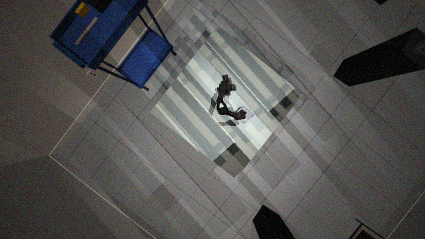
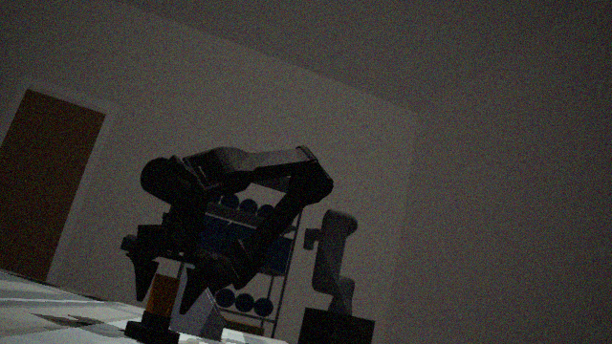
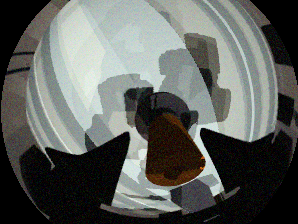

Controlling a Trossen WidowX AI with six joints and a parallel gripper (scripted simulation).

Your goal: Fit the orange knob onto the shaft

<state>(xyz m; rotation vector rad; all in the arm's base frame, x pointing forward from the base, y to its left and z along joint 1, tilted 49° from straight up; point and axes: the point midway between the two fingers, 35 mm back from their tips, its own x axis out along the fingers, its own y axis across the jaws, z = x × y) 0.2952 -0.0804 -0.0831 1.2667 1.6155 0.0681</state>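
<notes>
Striped light covers the tabletop (image 1: 199, 109) (image 2: 29, 306) (image 3: 120, 30) under our gripper (image 1: 242, 114) (image 2: 163, 306) (image 3: 166, 133), fingers apart — we might knock the seated-looking knob (image 2: 163, 295) (image 3: 172, 150) if we withdraw crookedly.

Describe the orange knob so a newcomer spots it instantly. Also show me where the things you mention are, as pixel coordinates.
Find the black robot arm (image 1: 222, 103) (image 2: 268, 164), bent over the pale floor. Between its spread gripper fingers (image 2: 164, 306), the knob (image 2: 163, 293) (image 3: 172, 150) stands on a dark round pedestal (image 3: 150, 107). Unlike the grey wedge (image 2: 201, 317) beside it, it's orange.
</notes>
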